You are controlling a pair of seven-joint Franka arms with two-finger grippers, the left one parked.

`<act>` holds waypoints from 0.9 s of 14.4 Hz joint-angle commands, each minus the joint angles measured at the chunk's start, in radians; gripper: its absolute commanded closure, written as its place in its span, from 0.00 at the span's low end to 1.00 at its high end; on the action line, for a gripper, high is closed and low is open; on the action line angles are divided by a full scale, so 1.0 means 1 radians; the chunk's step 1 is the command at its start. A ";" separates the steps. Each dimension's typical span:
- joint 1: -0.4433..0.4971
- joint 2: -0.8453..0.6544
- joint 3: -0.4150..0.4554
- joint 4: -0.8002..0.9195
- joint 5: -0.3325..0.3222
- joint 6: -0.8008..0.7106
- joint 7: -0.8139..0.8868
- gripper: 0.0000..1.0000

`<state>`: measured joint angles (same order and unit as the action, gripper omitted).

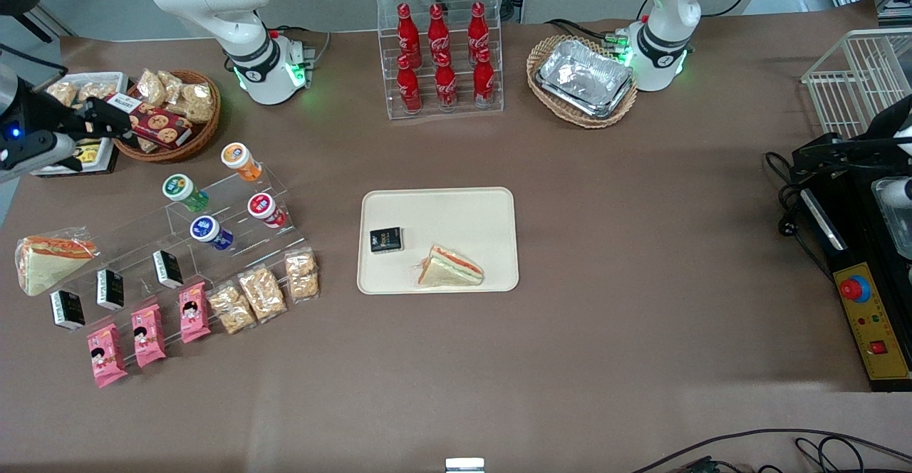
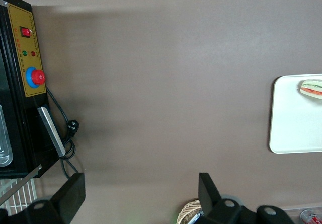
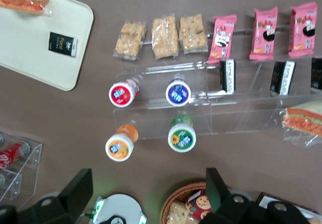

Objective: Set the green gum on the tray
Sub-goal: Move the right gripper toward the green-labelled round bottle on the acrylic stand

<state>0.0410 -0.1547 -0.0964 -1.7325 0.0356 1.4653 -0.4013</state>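
Nearest the front camera, pink snack packs (image 1: 146, 335) and cereal bars (image 1: 262, 291) lie at the foot of a clear acrylic stand (image 1: 235, 234). Level with them, toward the middle of the table, the tray (image 1: 442, 206) carries a black box (image 1: 386, 239) and a wrapped sandwich (image 1: 450, 268). Farther back, on the stand's upper step, the green gum (image 1: 182, 191) rests beside an orange bottle (image 1: 240, 160); blue (image 1: 209, 231) and red (image 1: 266, 209) bottles sit one step lower. Above the working arm's end of the table, the gripper (image 1: 107, 121) hangs over a wicker basket (image 1: 203, 131), fingers spread wide and holding nothing, well apart from the green gum
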 commanded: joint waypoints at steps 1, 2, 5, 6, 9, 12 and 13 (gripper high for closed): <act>-0.001 -0.150 -0.008 -0.191 -0.019 0.076 -0.037 0.00; -0.001 -0.176 -0.020 -0.232 -0.019 0.107 -0.057 0.00; -0.001 -0.232 -0.026 -0.346 -0.042 0.197 -0.090 0.00; -0.001 -0.239 -0.026 -0.379 -0.055 0.236 -0.097 0.00; -0.001 -0.253 -0.037 -0.482 -0.077 0.358 -0.102 0.00; -0.001 -0.263 -0.069 -0.600 -0.077 0.510 -0.149 0.00; -0.001 -0.261 -0.071 -0.640 -0.077 0.562 -0.151 0.00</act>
<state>0.0401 -0.3732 -0.1470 -2.2421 -0.0257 1.8886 -0.5159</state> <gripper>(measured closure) 0.000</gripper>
